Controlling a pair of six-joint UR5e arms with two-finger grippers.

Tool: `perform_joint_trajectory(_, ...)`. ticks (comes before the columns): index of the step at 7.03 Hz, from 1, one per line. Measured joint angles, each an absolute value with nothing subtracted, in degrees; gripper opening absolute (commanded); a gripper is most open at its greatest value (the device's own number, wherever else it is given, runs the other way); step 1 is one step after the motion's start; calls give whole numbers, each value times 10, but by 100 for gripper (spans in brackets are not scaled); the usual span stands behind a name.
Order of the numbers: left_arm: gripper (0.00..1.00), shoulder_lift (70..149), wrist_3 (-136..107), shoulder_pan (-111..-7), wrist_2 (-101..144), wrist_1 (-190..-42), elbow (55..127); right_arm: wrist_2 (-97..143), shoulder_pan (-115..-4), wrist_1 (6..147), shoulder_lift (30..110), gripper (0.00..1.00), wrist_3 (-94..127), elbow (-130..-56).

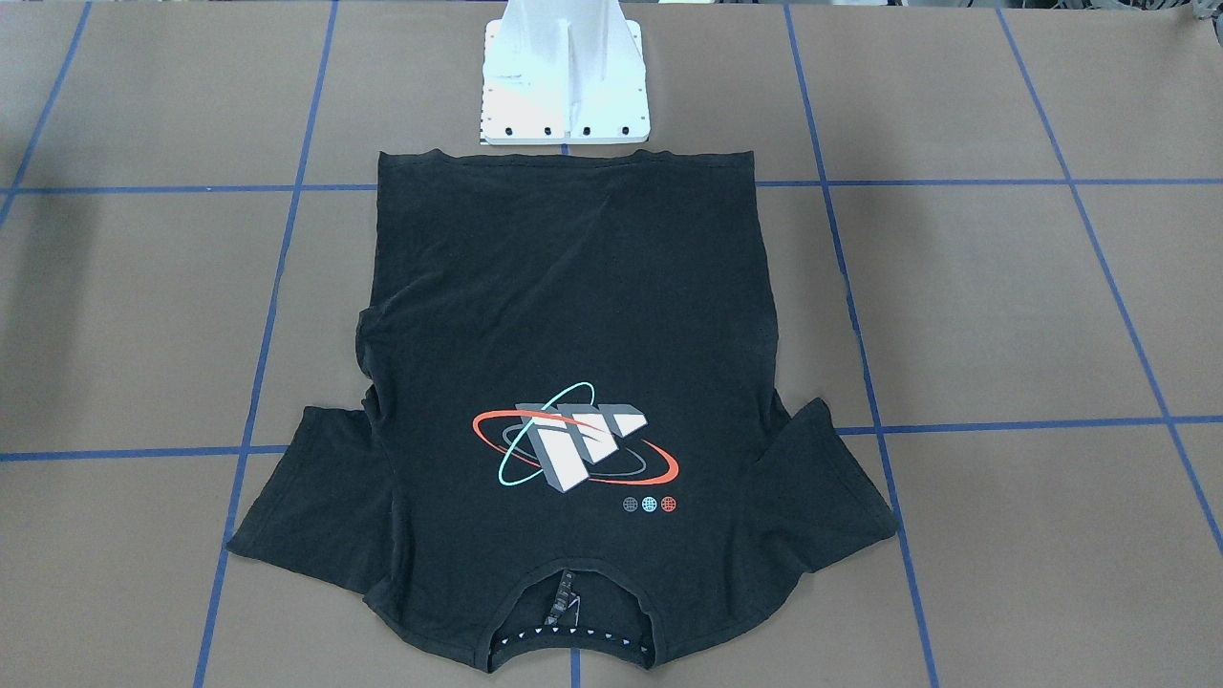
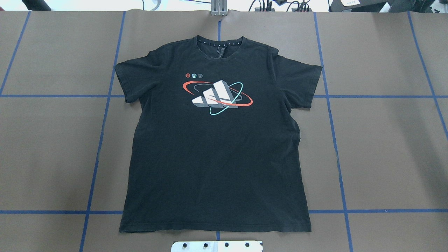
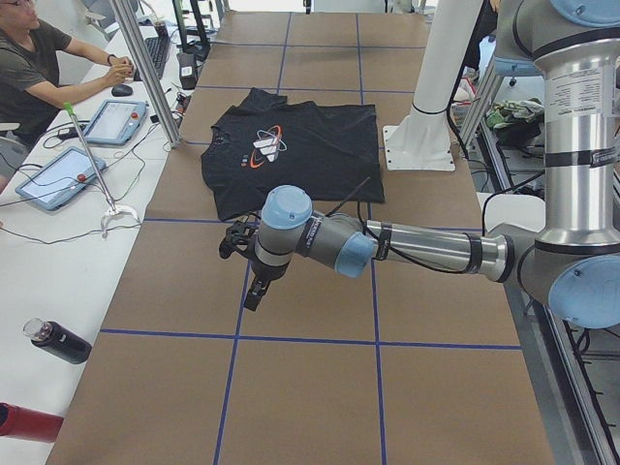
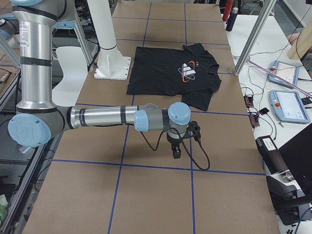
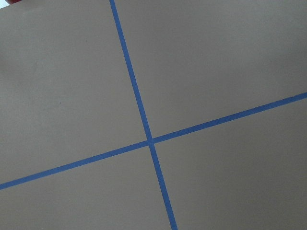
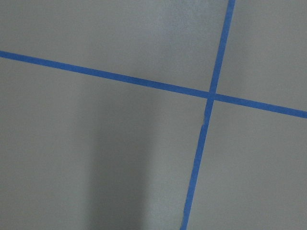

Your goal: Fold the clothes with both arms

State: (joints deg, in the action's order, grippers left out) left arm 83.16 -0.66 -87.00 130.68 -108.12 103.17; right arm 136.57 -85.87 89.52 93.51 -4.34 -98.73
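The black T-shirt (image 2: 217,157) lies flat and spread out in the middle of the table, graphic side up, collar away from the robot and hem near its base. It also shows in the front-facing view (image 1: 573,315) and both side views (image 3: 291,165) (image 4: 165,78). My left gripper (image 3: 252,291) hangs over bare table off the shirt's left side, clear of it. My right gripper (image 4: 175,151) hangs over bare table off the shirt's right side. Both show only in the side views, so I cannot tell whether they are open or shut. The wrist views show only brown table and blue tape.
The white base block (image 1: 564,86) stands just behind the shirt's hem. Blue tape lines (image 2: 101,140) grid the brown table. A side bench holds tablets (image 3: 58,174) and bottles (image 3: 53,339), with an operator (image 3: 39,68) seated there. The right view shows the same tablets (image 4: 290,105) on the same bench.
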Motion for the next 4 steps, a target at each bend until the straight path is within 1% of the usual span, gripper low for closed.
perform_joint_trajectory(4, 100, 816, -4, -870, 1316, -1092, 1040, 1370, -858, 893, 936, 100, -45, -986)
